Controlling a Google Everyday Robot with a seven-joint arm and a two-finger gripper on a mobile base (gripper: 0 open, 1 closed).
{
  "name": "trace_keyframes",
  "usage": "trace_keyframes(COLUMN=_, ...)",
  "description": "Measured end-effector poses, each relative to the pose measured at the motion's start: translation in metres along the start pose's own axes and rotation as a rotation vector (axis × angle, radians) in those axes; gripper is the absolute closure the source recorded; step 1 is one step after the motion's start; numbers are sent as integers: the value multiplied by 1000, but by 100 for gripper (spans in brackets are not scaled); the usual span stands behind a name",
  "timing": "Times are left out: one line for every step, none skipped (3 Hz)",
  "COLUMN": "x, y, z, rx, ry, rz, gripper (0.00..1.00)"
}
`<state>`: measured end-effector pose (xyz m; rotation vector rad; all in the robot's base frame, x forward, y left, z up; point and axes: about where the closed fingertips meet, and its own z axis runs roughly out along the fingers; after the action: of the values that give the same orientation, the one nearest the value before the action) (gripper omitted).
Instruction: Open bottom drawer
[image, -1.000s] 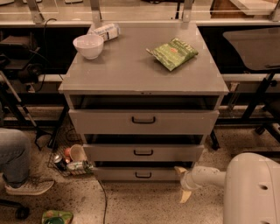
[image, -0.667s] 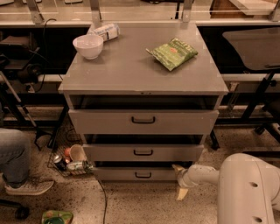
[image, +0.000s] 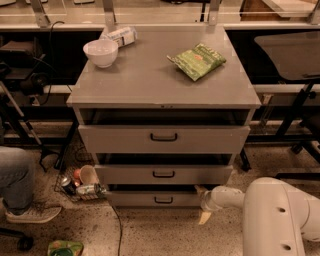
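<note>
Gripper (image: 202, 204) has edged left — spread wide beside bottom drawer (image: 135, 199).

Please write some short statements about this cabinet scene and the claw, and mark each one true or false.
1. A white bowl stands on the cabinet top. True.
2. The green bag lies inside the top drawer. False: it lies on the cabinet top.
3. The claw is low, beside one end of the bottom drawer. True.
4. The claw grips the bottom drawer's handle. False: the handle is free, apart from the claw.
</note>
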<state>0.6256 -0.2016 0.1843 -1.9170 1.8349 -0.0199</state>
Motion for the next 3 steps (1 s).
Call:
trace_keyframes(x=0, y=-8, z=16, rx=-7, ry=-7, rz=20, gripper=0)
trace_keyframes(x=0, y=-12, z=35, rx=-29, ry=-17, rz=36, gripper=18)
trace_keyframes(x=3, y=-6, z=39, rx=-41, ry=-24, rz=34, gripper=41)
